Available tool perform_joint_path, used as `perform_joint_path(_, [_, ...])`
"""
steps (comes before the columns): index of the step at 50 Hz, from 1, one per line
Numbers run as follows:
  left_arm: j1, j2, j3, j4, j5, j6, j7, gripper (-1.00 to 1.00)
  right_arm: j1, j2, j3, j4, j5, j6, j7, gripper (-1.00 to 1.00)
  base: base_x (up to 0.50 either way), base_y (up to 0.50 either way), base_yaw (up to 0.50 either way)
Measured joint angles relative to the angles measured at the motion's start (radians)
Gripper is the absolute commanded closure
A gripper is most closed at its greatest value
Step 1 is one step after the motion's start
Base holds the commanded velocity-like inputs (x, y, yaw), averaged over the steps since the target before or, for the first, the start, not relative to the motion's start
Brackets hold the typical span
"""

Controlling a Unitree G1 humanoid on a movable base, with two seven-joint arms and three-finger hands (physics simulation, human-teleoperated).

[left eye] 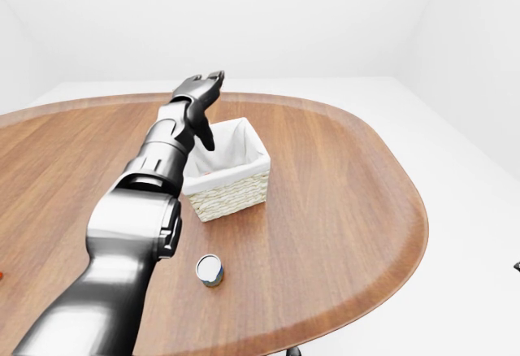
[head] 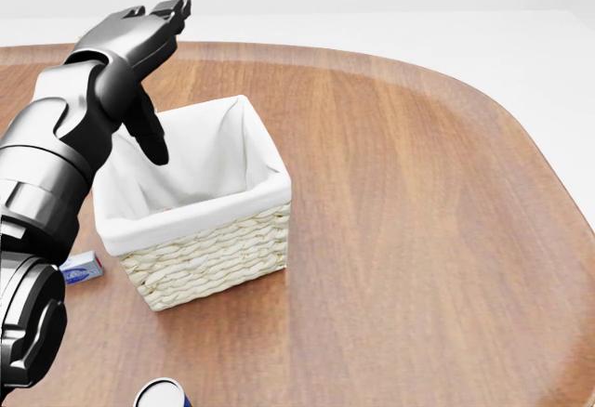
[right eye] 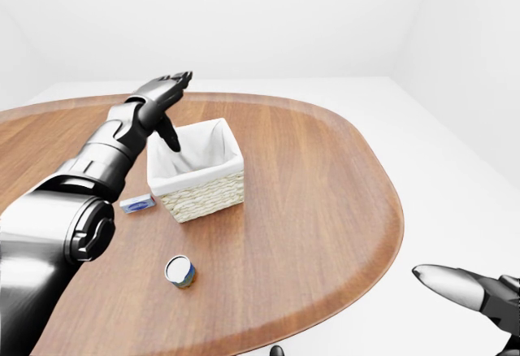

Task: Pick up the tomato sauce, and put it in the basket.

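Note:
A wicker basket (head: 214, 258) with a white cloth lining stands on the wooden table (head: 418, 240). A faint reddish patch (head: 168, 208) shows low inside it; I cannot tell what it is. My left hand (head: 167, 82) hangs open and empty over the basket's left part, fingers stretched out and thumb pointing down into it. My right hand (right eye: 455, 283) shows only at the bottom right of the right-eye view, off the table, fingers stretched out and empty. No tomato sauce shows clearly anywhere else.
A small can with a white top (left eye: 210, 270) stands on the table below the basket. A small blue and white box (right eye: 137, 203) lies just left of the basket. A bit of red (left eye: 2, 275) shows at the left-eye view's left edge.

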Motion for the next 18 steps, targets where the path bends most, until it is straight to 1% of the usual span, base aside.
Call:
perform_joint_path(4, [-0.036, 0.009, 0.003, -0.013, -0.03, -0.039, 0.001, -1.0, 0.0, 0.001, 0.004, -0.001, -0.005, 0.0, 0.001, -1.0, 0.0, 0.0, 0.0])
perform_joint_path(5, [-0.045, 0.011, 0.004, -0.017, -0.039, -0.045, 0.001, -1.0, 0.0, 0.001, 0.005, -0.001, -0.006, 0.0, 0.0, -1.0, 0.0, 0.0, 0.0])
perform_joint_path(11, [-0.087, 0.025, 0.009, -0.044, -0.096, -0.045, 0.008, -1.0, 0.0, 0.002, 0.014, -0.003, -0.014, 0.0, 0.0, -1.0, 0.0, 0.0, 0.0])
perform_joint_path(18, [-0.114, 0.035, 0.02, -0.089, -0.18, -0.045, 0.022, -1.0, 0.002, 0.002, 0.017, -0.004, -0.016, 0.0, -0.002, -1.0, 0.0, 0.0, 0.0])
